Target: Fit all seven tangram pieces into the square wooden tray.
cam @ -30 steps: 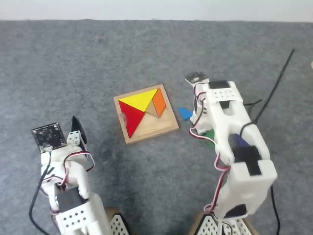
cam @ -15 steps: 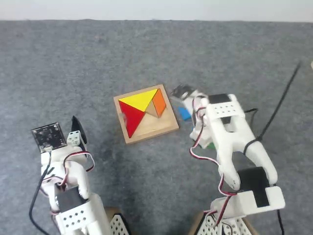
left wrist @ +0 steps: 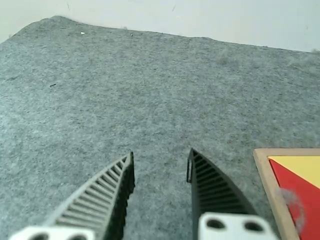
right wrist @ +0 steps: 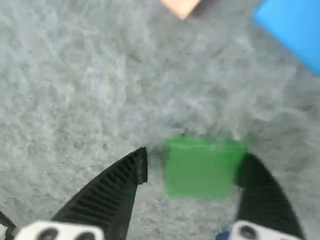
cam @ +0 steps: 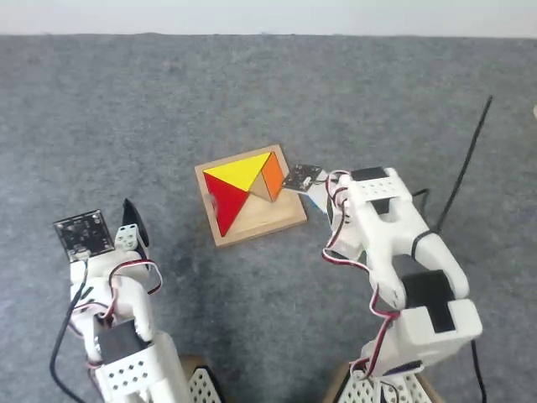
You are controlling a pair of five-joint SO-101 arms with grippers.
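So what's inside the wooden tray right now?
Three pieces: a yellow triangle, a red triangle and an orange piece, packed toward one side. The rest of the tray looks like bare wood. The right arm's wrist covers part of one edge.

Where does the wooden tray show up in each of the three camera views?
High view: the wooden tray sits near the picture's centre.
Left wrist view: its rim cuts in at the edge, beside the left gripper.
Right wrist view: a tan corner at the edge, beyond the right gripper, is likely the tray's.
Shared landmark: the red piece inside the tray, also in the left wrist view.
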